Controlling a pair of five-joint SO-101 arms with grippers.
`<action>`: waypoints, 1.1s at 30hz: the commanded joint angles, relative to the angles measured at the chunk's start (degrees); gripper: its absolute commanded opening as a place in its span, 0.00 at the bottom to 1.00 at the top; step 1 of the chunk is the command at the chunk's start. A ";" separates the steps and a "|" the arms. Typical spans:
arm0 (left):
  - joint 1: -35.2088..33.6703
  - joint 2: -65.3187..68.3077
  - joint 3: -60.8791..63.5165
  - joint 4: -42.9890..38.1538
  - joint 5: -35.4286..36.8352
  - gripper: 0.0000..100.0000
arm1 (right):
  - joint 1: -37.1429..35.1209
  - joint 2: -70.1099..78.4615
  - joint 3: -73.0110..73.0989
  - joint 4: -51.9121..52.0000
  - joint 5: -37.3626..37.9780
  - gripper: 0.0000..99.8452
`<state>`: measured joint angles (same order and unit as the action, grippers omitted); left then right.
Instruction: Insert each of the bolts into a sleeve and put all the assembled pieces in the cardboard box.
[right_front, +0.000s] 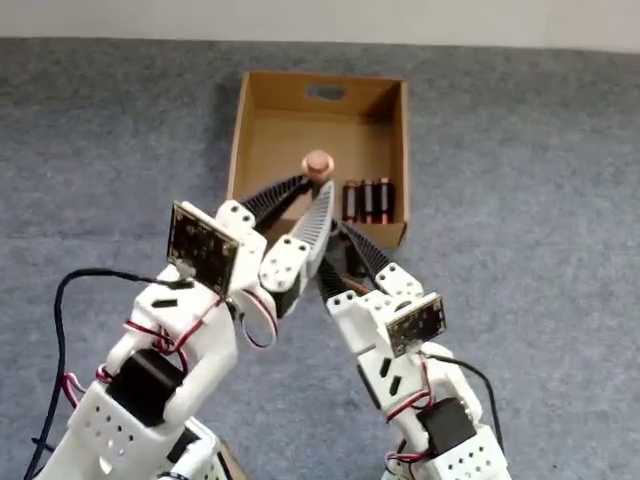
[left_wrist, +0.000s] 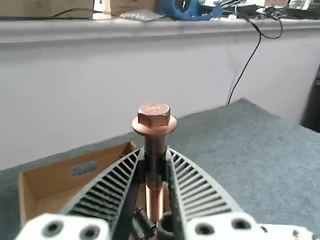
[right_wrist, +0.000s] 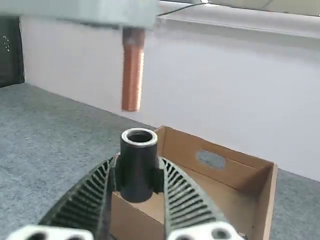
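Note:
My left gripper is shut on a copper bolt and holds it upright, hex head on top, above the near wall of the cardboard box. My right gripper is shut on a black sleeve, which stands upright with its open mouth up. The bolt's shank hangs just above that mouth, slightly off to one side, with a small gap between them. My right gripper sits close under the left one, so the sleeve is hidden from above. Three assembled pieces lie in the box's near right corner.
Grey carpet covers the table all around the box. The box has a hand slot in its far wall, and its left half is bare. A white wall rises behind the table. Both arms crowd the space in front of the box.

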<state>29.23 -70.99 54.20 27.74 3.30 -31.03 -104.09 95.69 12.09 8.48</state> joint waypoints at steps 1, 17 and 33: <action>0.04 -1.10 1.45 -1.67 0.00 0.01 | -0.40 -0.48 7.96 -1.27 0.79 0.01; 4.00 -1.10 3.74 -8.00 0.09 0.01 | -0.40 -0.48 7.96 -1.27 0.79 0.01; 0.48 -1.54 5.93 -7.91 0.09 0.01 | -0.31 -0.75 7.96 -1.27 0.79 0.01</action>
<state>31.78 -71.78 60.35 20.97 3.21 -31.03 -104.00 95.69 12.09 8.48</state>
